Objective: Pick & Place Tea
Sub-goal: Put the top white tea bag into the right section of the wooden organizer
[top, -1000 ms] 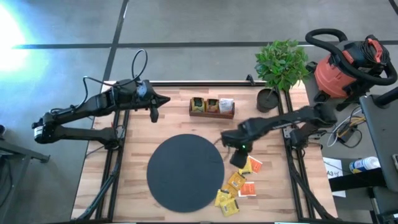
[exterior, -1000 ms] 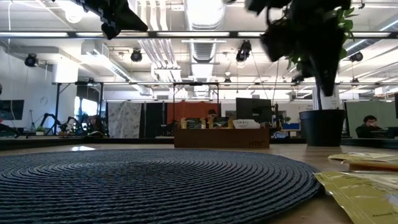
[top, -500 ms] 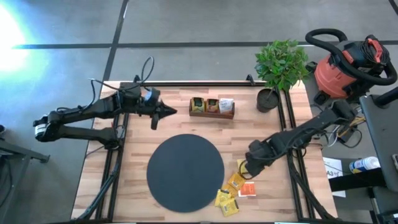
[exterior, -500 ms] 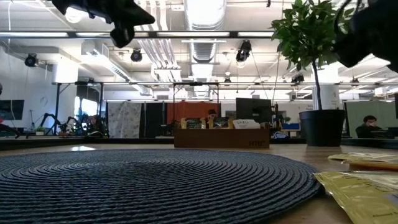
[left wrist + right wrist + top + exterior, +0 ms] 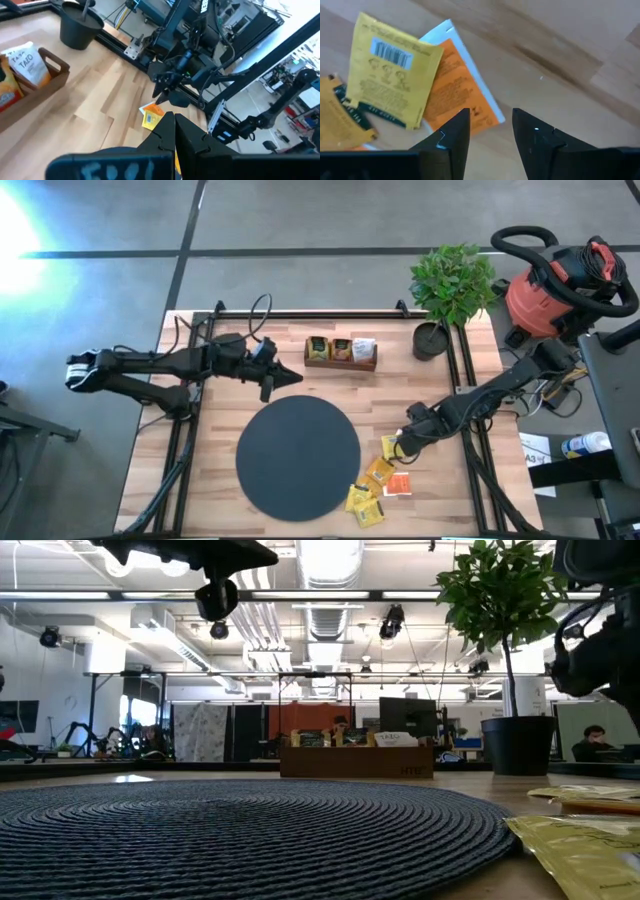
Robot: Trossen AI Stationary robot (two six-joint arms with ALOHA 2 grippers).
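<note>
Several tea sachets lie flat on the wood to the right of the black disc, mostly yellow, some orange and white. My right gripper points down over the far end of this cluster. It is open, its fingertips just above the edge of an orange-and-white sachet that lies partly under a yellow sachet. My left gripper is shut and holds nothing. It hangs high over the table between the wooden tray and the disc.
The wooden tray at the far middle holds upright tea packets. A potted plant stands at the far right corner of the table. A red shop vacuum sits beyond the right edge. Black rails run along the table's sides.
My right gripper has swung from the disc's far right edge toward the near right and come down over the sachets, rolling as it went. My left gripper has moved toward the right and a little nearer, just short of the tray's left end. The sachets have not moved.
</note>
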